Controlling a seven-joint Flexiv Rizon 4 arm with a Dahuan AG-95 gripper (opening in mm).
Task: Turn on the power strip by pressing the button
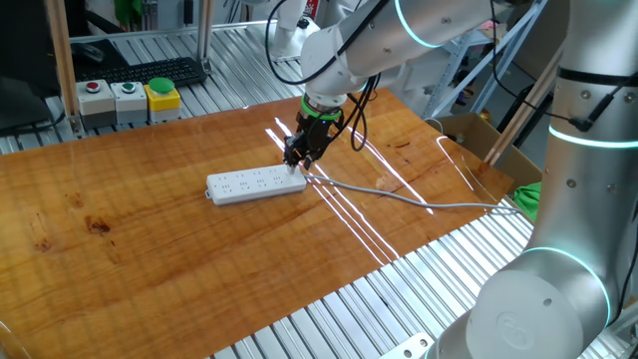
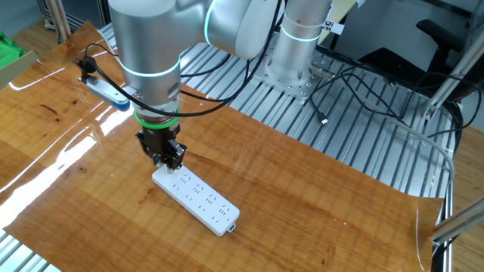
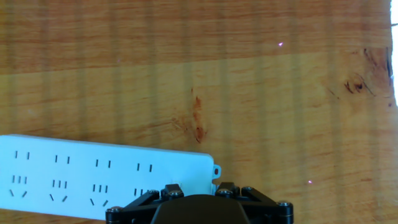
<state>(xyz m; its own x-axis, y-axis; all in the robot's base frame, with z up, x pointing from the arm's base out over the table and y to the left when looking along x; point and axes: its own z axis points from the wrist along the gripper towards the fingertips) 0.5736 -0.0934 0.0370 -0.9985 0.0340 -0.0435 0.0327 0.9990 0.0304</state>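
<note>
Presently, jaws: partly open.
Gripper [image 1: 298, 156]: held low over the cable end of the strip [image 1: 256, 185], at centre frame in one fixed view.
Button: judged to lie directly under the fingertips; it is not seen itself.
Key relation: the strip's long axis runs leftward and slightly down from the gripper in that view, so only a short descent seems needed.
Hand view: the strip [image 3: 93, 174] is seen at lower left, its end beside the gripper housing.
Cable [image 1: 419, 199]: led off to the right.
Table [image 1: 150, 279]: wooden.
Counts: one arm, one gripper, one strip, three pushbuttons [image 1: 128, 98] at upper left.
</note>
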